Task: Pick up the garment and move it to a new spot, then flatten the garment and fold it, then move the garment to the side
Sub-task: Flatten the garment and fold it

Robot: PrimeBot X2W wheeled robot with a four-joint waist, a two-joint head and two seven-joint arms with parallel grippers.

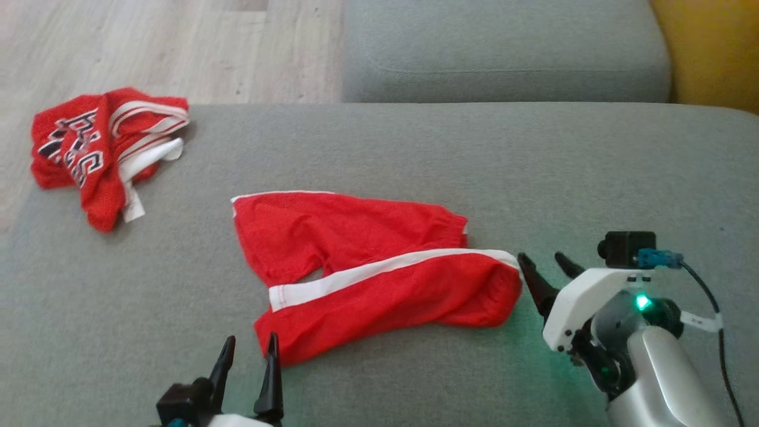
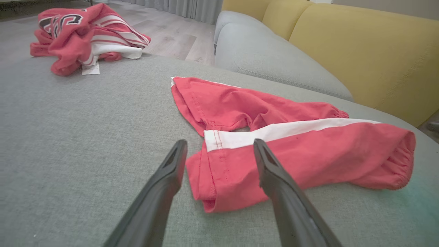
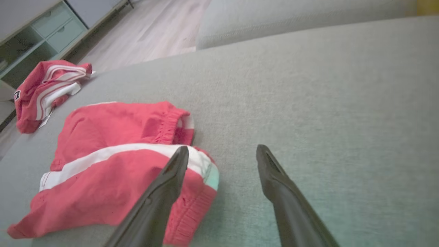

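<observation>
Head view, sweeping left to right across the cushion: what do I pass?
crumpled red jersey → left gripper → red shorts → right gripper

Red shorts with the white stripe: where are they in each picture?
Head view: red shorts in the middle of the grey cushion.
Left wrist view: centre to right.
Right wrist view: lower left.
Shared landmark: the crumpled red jersey, up and left of the shorts in each view.
</observation>
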